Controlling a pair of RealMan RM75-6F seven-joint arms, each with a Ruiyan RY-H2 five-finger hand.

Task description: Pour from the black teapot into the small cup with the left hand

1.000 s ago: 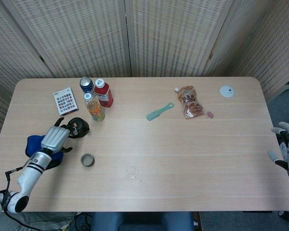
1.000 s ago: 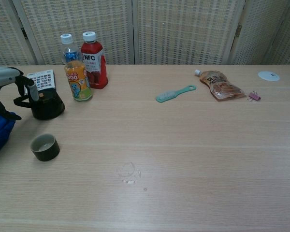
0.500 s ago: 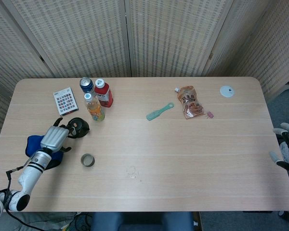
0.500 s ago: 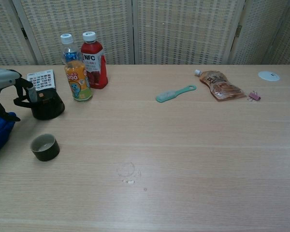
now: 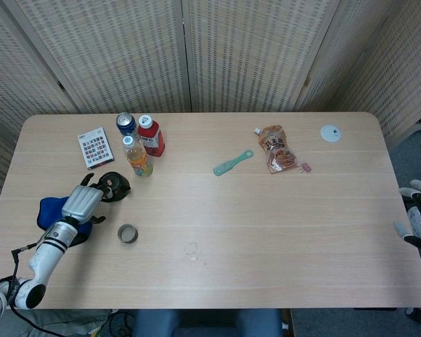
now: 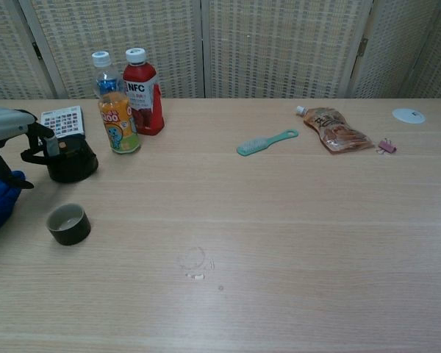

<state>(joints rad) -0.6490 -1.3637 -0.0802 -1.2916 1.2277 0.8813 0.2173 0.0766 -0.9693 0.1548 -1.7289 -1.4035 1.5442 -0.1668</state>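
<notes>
Change: left robot hand has shifted slightly nearer the black teapot; teapot unmoved.
Meaning: grasp apparently forming, no lift yet.
Hand state: fingers at the handle; grip cannot be confirmed.
Teapot: squat, upright, at 11 o'clock from the small cup, apart on the surface.

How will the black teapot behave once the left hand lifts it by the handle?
The teapot looks squat and wide-based, so it probably stands steady. Lifted by its thin loop handle, it may swing or tilt. The left hand is at that handle; whether it grips is unclear. The cup stands close, so sloshing matters little.
</notes>
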